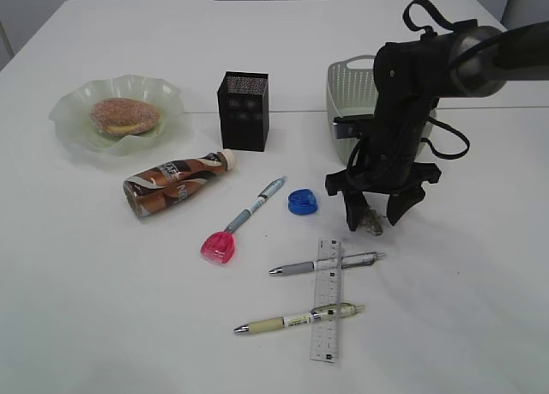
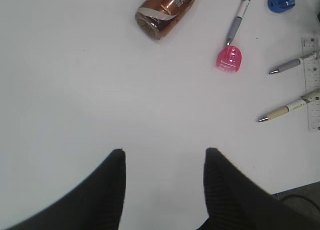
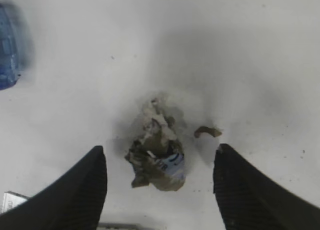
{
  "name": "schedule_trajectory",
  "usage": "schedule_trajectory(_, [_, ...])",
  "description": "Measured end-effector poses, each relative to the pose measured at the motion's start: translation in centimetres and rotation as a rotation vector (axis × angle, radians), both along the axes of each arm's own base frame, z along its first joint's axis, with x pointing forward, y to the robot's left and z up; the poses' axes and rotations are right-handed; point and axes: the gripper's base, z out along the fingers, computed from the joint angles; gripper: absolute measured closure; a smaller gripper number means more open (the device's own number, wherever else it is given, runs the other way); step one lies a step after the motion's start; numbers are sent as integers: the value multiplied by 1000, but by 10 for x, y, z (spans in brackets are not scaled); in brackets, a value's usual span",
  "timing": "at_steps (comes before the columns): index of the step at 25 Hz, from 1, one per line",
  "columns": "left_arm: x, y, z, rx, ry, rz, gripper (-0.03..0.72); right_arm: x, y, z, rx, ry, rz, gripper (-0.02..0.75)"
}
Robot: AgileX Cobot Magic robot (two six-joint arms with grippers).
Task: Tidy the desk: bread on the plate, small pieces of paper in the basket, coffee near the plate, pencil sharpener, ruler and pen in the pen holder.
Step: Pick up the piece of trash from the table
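- Desk (white top): R arm reaches in from upper right, R gripper low over the top, just in front of the basket. L gripper hangs over bare desk, jaws about half apart, holding nothing; leave it parked.
- Basket = drop spot for this step. It's right behind the gripper, so I'd judge lift + short carry back is enough. Clear the rim before release.
- Bread already sits on the plate. Coffee lies on its side near the plate. Pen holder upright, nothing seen in it yet.
- Step in hand, I'd say: pick up the crumpled paper. It lies betw the R fingers, jaws wide, not touching it yet, nothing held.
- To do it well: drop straight down so tips reach the desk, keep wad centred, close slow; it looks light + springy and could squirt out.
- Tiny scrap lies just beside the wad, apart from it; prob missed by this grab, needs its own pass.
- Blue sharpener well off to one side; no clash expected.
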Motion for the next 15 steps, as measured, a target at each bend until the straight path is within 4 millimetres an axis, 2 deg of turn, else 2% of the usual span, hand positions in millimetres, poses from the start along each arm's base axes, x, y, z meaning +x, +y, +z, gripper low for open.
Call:
schedule_trajectory(3, [0, 0, 0, 0, 0, 0, 317, 0, 0, 0, 0, 0, 0, 279])
schedule_trajectory(6, [0, 0, 0, -4, 1, -1, 318, 0, 0, -1, -1, 2, 0, 387])
schedule_trajectory(12, [-1, -2, 0, -21, 7, -3, 317, 1, -1, -1, -15, -4, 7, 665])
schedule_trajectory(15, [-1, -2, 0, -21, 7, -3, 317, 0, -2, -1, -21, 1, 10, 727])
